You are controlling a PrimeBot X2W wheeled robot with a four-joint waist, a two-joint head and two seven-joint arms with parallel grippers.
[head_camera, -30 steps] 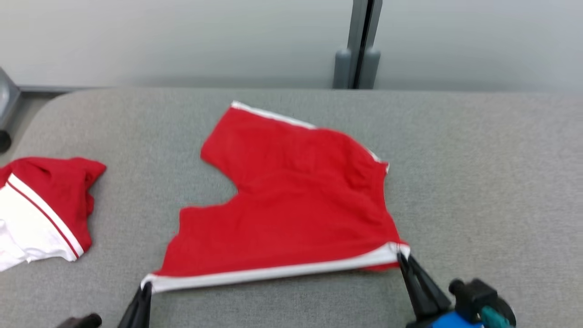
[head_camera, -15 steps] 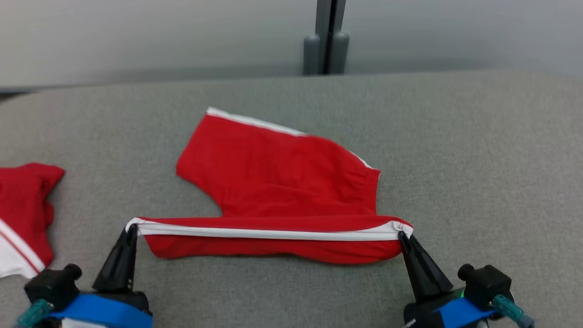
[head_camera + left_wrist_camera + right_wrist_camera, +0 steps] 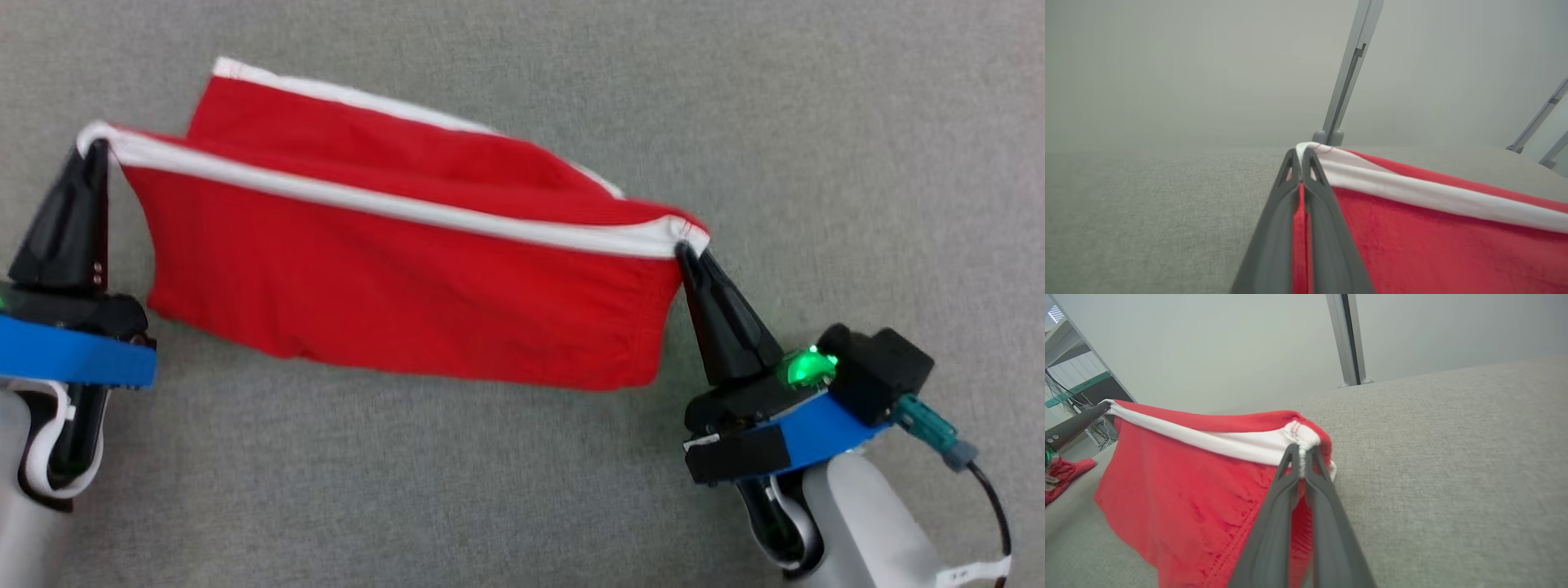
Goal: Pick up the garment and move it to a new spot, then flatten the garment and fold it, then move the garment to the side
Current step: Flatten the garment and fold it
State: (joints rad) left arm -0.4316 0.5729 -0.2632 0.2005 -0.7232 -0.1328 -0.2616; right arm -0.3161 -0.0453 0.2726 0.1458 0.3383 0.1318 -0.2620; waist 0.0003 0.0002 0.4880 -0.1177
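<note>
Left jaws are pinched shut on the left end of the white band (image 3: 408,208) that edges the red garment (image 3: 392,286), holding that corner up off the grey counter (image 3: 490,490). From there the band runs taut across to its right end, sloping lower in the head view, and the red cloth hangs from it as a loose sheet. A second white-edged layer shows just behind the band. Right jaws are clamped shut on the band's bunched right corner, also above the counter.
</note>
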